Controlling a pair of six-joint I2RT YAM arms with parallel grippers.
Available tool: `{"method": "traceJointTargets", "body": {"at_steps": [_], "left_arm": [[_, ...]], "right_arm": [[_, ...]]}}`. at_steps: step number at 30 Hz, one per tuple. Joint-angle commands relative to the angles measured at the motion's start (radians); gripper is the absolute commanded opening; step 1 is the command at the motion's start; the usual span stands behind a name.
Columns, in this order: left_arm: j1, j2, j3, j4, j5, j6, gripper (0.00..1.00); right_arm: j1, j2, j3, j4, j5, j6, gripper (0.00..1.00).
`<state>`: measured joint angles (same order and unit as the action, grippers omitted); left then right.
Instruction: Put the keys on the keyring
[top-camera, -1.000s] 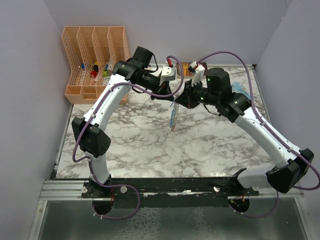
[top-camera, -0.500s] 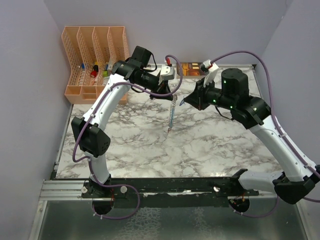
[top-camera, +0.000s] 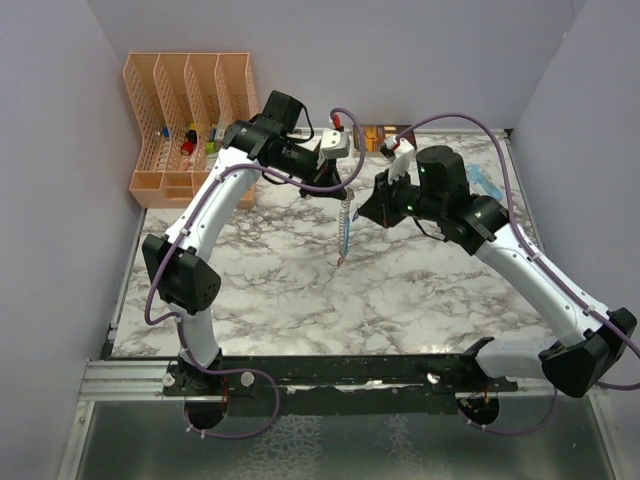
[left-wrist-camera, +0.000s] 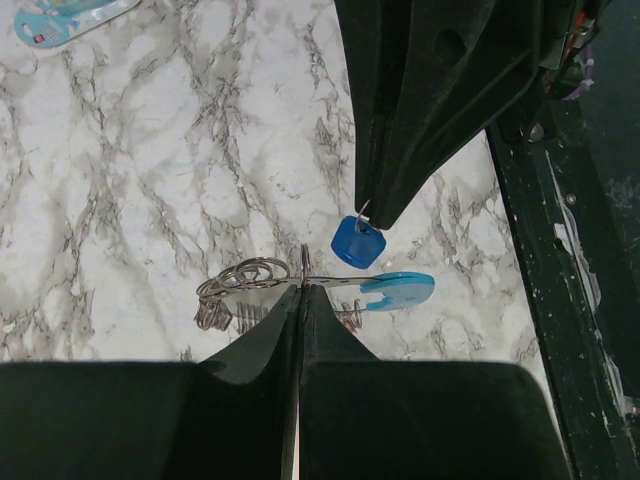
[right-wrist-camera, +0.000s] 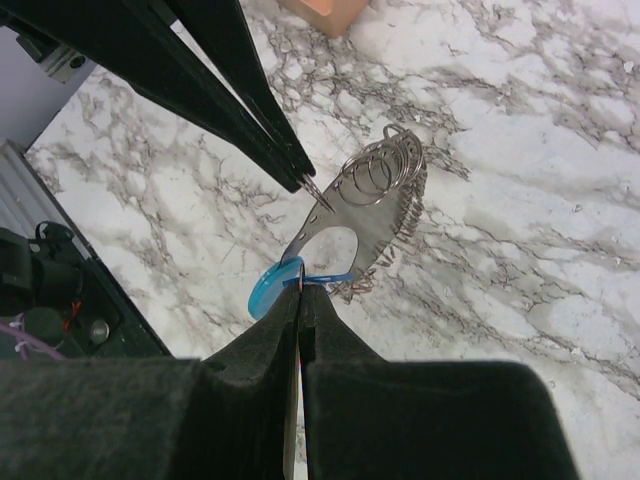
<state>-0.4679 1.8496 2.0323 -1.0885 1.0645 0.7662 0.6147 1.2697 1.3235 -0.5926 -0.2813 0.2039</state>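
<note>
My left gripper (left-wrist-camera: 302, 287) is shut on the keyring (left-wrist-camera: 240, 275), a bunch of grey metal rings and a flat metal piece ending in a light-blue tab (left-wrist-camera: 400, 290). In the top view the keyring (top-camera: 345, 228) hangs from it above the marble table (top-camera: 300, 290). My right gripper (right-wrist-camera: 300, 290) is shut on a dark blue key (left-wrist-camera: 357, 243) by its small metal loop. It holds the key just beside the keyring's tab (right-wrist-camera: 272, 287), a finger-width away. From the right wrist, the left gripper's tip (right-wrist-camera: 303, 180) pinches the keyring's upper edge (right-wrist-camera: 375, 200).
An orange slotted organiser (top-camera: 190, 110) with small coloured items stands at the back left. A pale-blue see-through object (top-camera: 482, 180) lies at the back right, also seen from the left wrist (left-wrist-camera: 60, 18). A small orange box (top-camera: 375, 135) sits at the back edge.
The right arm swung out to the right with the blue key, then came back in close to the keyring. The left arm stayed put; the hanging keyring swayed slightly.
</note>
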Motion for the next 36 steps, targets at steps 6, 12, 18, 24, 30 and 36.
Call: {"method": "traceJointTargets", "body": {"at_steps": [6,12,18,24,30,36], "left_arm": [[0.002,-0.035,0.009,0.046,0.040,-0.064,0.00],[-0.002,-0.041,-0.012,0.068,0.031,-0.096,0.00],[-0.003,-0.041,-0.024,0.092,0.018,-0.120,0.00],[-0.006,-0.039,-0.018,0.096,0.013,-0.128,0.00],[-0.006,-0.041,-0.018,0.099,-0.004,-0.130,0.00],[-0.006,-0.040,-0.015,0.101,-0.017,-0.133,0.00]], "right_arm": [[0.007,0.049,0.041,0.118,-0.002,-0.013,0.01],[0.008,0.068,0.061,0.139,0.001,-0.006,0.01],[0.012,0.079,0.096,0.137,0.004,0.005,0.01],[0.017,0.096,0.114,0.116,0.027,0.016,0.01],[0.022,0.115,0.129,0.086,0.028,0.025,0.01],[0.022,0.096,0.135,0.055,0.069,0.032,0.01]]}}
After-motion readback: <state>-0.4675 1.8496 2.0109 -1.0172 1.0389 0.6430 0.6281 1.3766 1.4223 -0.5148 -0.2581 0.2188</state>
